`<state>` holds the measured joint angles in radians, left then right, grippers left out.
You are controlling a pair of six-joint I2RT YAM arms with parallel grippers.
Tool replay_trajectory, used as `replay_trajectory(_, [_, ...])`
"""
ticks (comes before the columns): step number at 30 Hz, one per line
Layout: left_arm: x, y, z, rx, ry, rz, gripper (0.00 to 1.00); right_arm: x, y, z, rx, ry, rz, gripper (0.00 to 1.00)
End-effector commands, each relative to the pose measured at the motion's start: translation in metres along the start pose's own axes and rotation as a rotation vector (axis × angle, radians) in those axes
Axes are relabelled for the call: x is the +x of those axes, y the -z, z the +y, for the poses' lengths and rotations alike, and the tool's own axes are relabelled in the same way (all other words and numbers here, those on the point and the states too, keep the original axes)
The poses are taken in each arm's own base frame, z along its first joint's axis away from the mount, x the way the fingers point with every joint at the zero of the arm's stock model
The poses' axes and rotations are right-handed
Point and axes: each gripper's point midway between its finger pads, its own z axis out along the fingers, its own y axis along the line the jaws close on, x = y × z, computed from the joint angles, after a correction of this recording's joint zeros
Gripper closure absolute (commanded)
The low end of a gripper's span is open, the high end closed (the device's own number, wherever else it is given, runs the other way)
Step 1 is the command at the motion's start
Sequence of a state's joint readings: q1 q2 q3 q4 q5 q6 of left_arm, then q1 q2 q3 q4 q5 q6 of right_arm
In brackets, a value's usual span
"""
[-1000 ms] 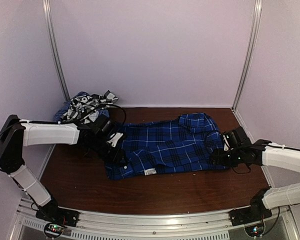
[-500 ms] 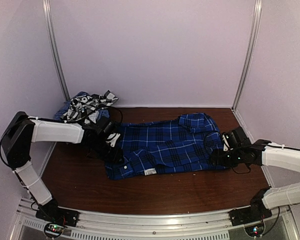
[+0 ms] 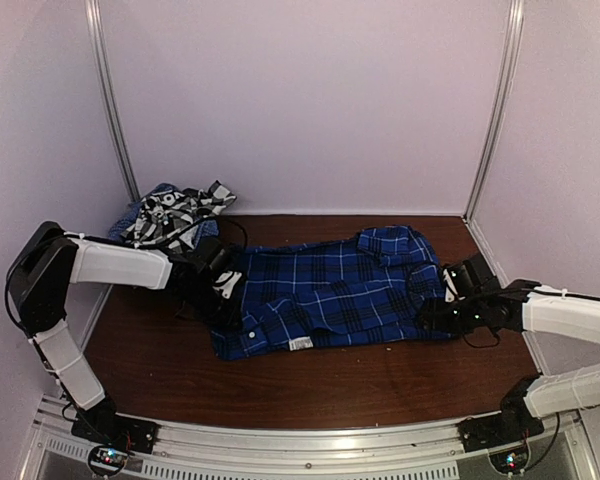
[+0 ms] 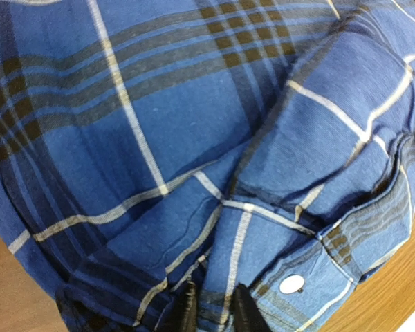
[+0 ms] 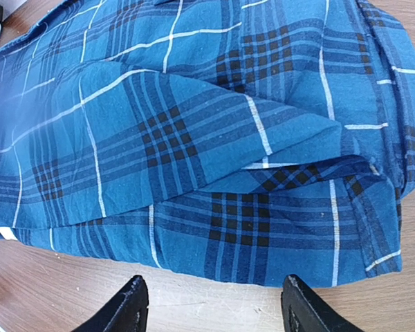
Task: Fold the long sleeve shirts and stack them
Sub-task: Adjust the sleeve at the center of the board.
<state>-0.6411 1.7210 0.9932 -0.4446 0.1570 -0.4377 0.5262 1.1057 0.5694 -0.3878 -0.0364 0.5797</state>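
The royal-blue plaid shirt (image 3: 330, 290) lies spread across the middle of the brown table (image 3: 330, 380), its white neck label at the front edge. My left gripper (image 3: 235, 305) sits at the shirt's left edge, and in the left wrist view it (image 4: 213, 312) is shut on a fold of the blue plaid cloth (image 4: 194, 138) beside a cuff with a white button (image 4: 291, 283). My right gripper (image 3: 435, 312) is at the shirt's right end, and in the right wrist view it (image 5: 211, 308) is open over bare table just short of the shirt's edge (image 5: 263, 235).
A heap of other shirts (image 3: 170, 215), black-and-white plaid on top of pale blue cloth, lies in the back left corner. White walls close in the table at the back and both sides. A metal rail (image 3: 310, 445) runs along the near edge.
My left arm has pulled back slightly toward the left and rear, the gripper staying at the shirt's left edge. The right arm and the shirt have barely moved.
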Motion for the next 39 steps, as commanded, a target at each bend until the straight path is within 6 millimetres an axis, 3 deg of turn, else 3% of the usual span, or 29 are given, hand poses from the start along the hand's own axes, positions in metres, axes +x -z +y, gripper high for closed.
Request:
replay_trajectory(1, [-0.005, 0.001, -0.001, 0.009, -0.015, -0.016, 0.88, 0.004, -0.004, 0.002, -0.013, 0.004, 0.006, 0.34])
replay_trajectory(5, [-0.008, 0.005, 0.0, 0.001, -0.024, -0.019, 1.0, 0.004, -0.006, 0.003, -0.014, 0.006, 0.009, 0.33])
replay_trajectory(15, [-0.029, 0.037, 0.013, -0.07, -0.055, -0.028, 1.0, 0.003, -0.006, 0.003, -0.009, 0.013, 0.007, 0.34])
replay_trajectory(25, [-0.008, 0.023, 0.026, -0.062, -0.057, 0.075, 1.0, 0.001, -0.006, 0.003, -0.002, 0.02, 0.004, 0.34])
replay_trajectory(29, [-0.012, 0.024, 0.025, -0.061, -0.057, 0.058, 0.76, -0.006, -0.002, 0.002, 0.012, 0.028, -0.011, 0.33])
replay_trajectory(34, [-0.044, 0.045, 0.015, -0.045, -0.08, -0.069, 0.54, -0.027, 0.004, 0.013, -0.003, 0.044, -0.056, 0.33])
replay_trajectory(39, [-0.073, 0.068, -0.007, 0.036, -0.097, -0.204, 0.45, -0.054, -0.002, 0.018, 0.043, 0.081, -0.105, 0.33])
